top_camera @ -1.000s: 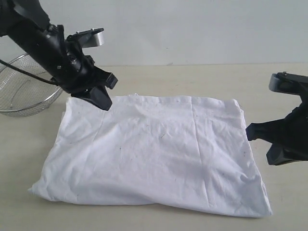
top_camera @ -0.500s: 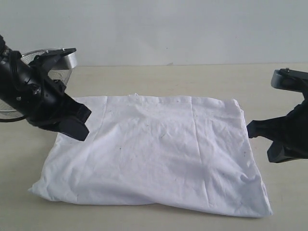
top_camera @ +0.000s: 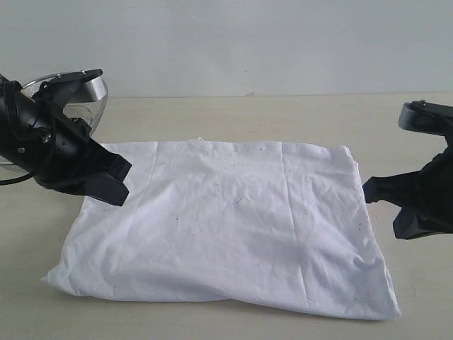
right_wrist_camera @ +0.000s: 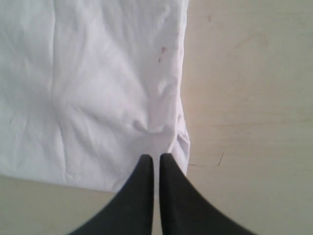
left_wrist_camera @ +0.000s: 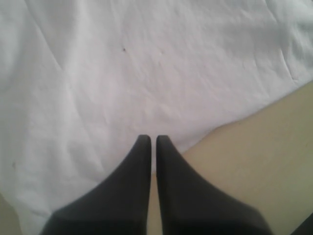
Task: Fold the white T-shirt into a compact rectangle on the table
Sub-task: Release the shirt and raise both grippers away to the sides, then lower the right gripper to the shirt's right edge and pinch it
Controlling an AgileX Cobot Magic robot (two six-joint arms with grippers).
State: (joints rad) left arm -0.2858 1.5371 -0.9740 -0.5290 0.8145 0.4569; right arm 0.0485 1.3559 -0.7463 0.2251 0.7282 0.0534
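Observation:
The white T-shirt [top_camera: 226, 223] lies folded into a broad rectangle on the table [top_camera: 233, 113], plain side up with soft creases. My left gripper [top_camera: 113, 180] hangs shut well above the shirt's left edge, holding nothing. In the left wrist view its black fingertips [left_wrist_camera: 151, 142] point over the shirt's [left_wrist_camera: 146, 73] border. My right gripper [top_camera: 386, 205] hangs shut beside the shirt's right edge, empty. In the right wrist view it [right_wrist_camera: 155, 159] sits over the hem of the shirt [right_wrist_camera: 98, 88].
A wire-mesh metal basket [top_camera: 88, 95] stands at the back left, mostly hidden behind the left arm. Bare tabletop [right_wrist_camera: 244, 98] stretches to the right of the shirt and behind it.
The left arm has swung from the shirt's far-left corner down and to the left, still over the cloth, then nearly stopped. The right arm and the shirt have barely moved.

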